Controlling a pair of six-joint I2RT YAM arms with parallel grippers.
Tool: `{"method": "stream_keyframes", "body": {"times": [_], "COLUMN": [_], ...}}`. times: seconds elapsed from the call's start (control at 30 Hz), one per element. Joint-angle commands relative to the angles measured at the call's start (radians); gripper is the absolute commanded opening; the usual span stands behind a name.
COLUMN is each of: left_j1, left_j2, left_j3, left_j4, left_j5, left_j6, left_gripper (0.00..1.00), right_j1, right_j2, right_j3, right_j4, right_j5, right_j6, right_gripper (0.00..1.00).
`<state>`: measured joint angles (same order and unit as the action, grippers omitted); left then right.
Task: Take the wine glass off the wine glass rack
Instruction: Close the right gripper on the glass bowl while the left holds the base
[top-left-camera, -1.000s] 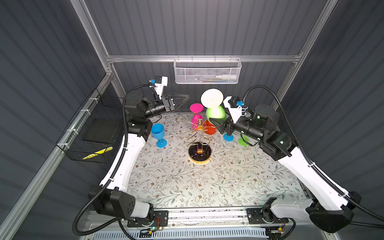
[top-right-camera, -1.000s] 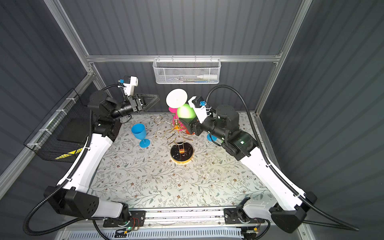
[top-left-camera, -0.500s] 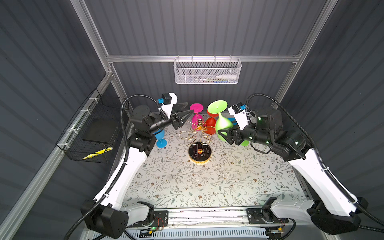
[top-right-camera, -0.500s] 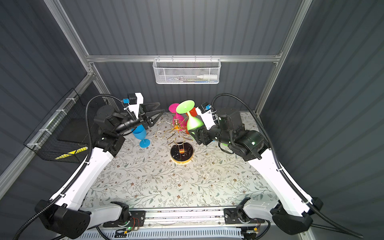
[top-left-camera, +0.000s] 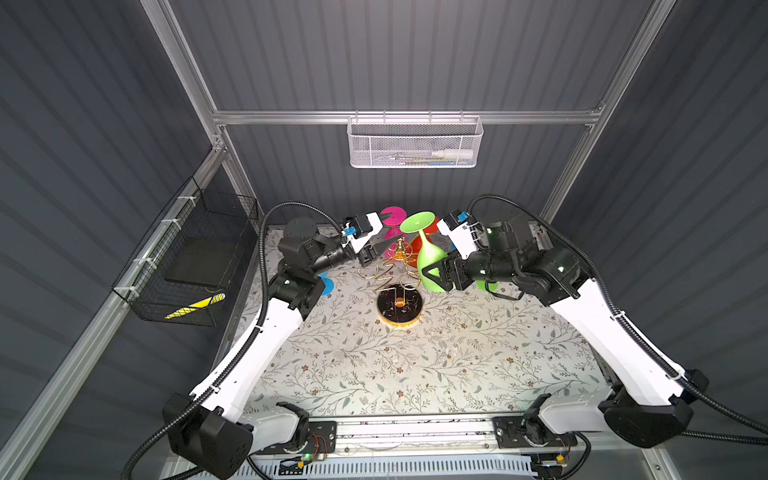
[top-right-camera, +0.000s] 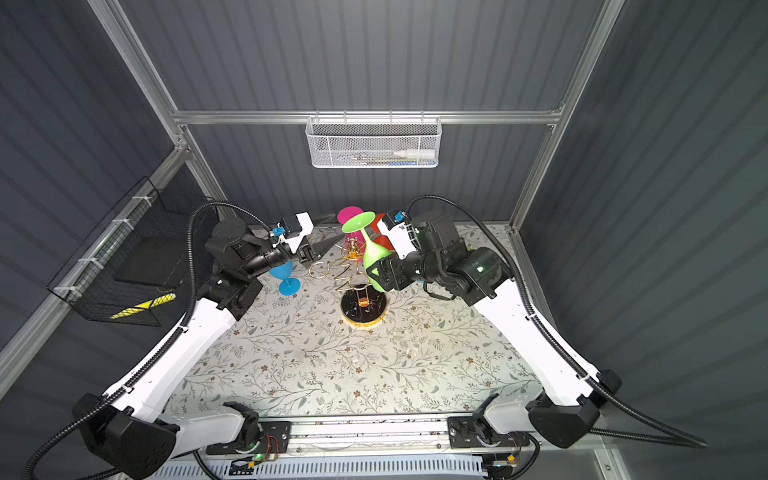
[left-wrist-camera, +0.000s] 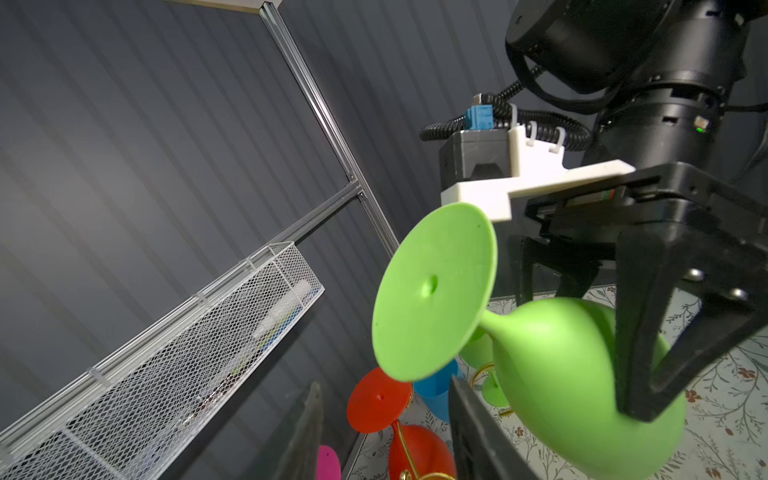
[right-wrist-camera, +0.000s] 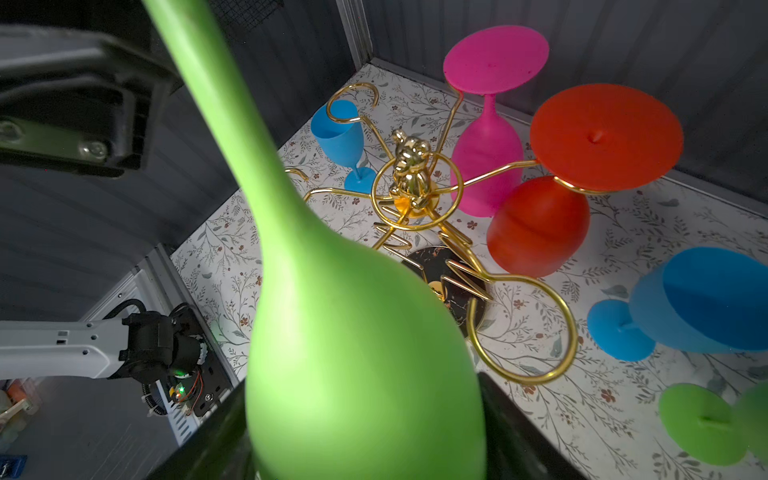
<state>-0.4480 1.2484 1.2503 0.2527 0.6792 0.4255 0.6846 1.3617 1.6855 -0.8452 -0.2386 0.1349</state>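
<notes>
- Green wine glass (top-left-camera: 430, 259): off the wine glass rack (top-left-camera: 400, 306), held in the air just right of its gold spirals in both top views. Foot up, stem leaning toward the rack's top.
- Right end effector (top-left-camera: 436, 279): closed around the bowl of that glass, one finger on each side, spread fairly wide by the bowl.
- Left end effector (top-left-camera: 392, 229): fingers apart, gripping nothing, level with the rack's top on its left side and near the foot of the pink glass (top-left-camera: 399, 217). Contact cannot be told.
- Rack: round black marbled base with a gold rim, standing on the bench (top-left-camera: 457, 365) toward the rear middle.
- Hanging on the rack: the pink glass and the red glass (right-wrist-camera: 538, 226), both inverted, feet resting on ring loops.
- On the bench: left blue glass (top-right-camera: 286, 276), upright, left of the rack. On the rack's right side are the right blue glass (right-wrist-camera: 706, 299) and the second green glass (right-wrist-camera: 702, 424).
- Count: six glasses (two green, two blue, one pink, one red), one rack, two baskets, two arms.
- Bench surface: white cloth printed with grey-green vines and small brown flowers.
- Room: dark grey ribbed walls (top-left-camera: 415, 54) on an aluminium frame (top-left-camera: 291, 117). White mesh basket (top-left-camera: 415, 143) on the rear rail, black wire basket (top-left-camera: 187, 257) on the left wall.
</notes>
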Motion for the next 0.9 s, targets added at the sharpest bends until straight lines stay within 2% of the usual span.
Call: {"method": "stream_keyframes", "body": {"times": [0.0, 0.17, 0.33, 0.57, 0.63, 0.7, 0.87], "left_j1": [-0.013, -0.020, -0.027, -0.035, -0.035, -0.035, -0.035], "left_j2": [-0.001, 0.006, 0.016, 0.017, 0.016, 0.012, -0.018], "left_j3": [-0.001, 0.011, 0.020, 0.032, 0.036, 0.038, 0.009], "left_j4": [0.028, 0.031, 0.031, 0.028, 0.024, 0.016, 0.013], "left_j5": [-0.006, -0.006, 0.000, 0.004, -0.004, -0.030, -0.135], "left_j6": [0.048, 0.048, 0.049, 0.038, 0.033, 0.022, -0.053], "left_gripper": [0.50, 0.49, 0.42, 0.22, 0.13, 0.00, 0.00], "right_j1": [0.010, 0.018, 0.023, 0.026, 0.026, 0.025, 0.023], "right_j2": [0.009, 0.027, 0.039, 0.039, 0.036, 0.025, -0.035], "right_j3": [0.032, 0.039, 0.048, 0.066, 0.066, 0.061, 0.017], "right_j4": [0.008, 0.008, -0.007, -0.020, -0.023, -0.012, 0.069], "right_j5": [-0.044, -0.063, -0.068, -0.065, -0.067, -0.076, -0.068], "right_j6": [0.018, 0.028, 0.028, 0.025, 0.027, 0.030, 0.050], "right_gripper": [0.62, 0.62, 0.62, 0.64, 0.67, 0.74, 0.95]}}
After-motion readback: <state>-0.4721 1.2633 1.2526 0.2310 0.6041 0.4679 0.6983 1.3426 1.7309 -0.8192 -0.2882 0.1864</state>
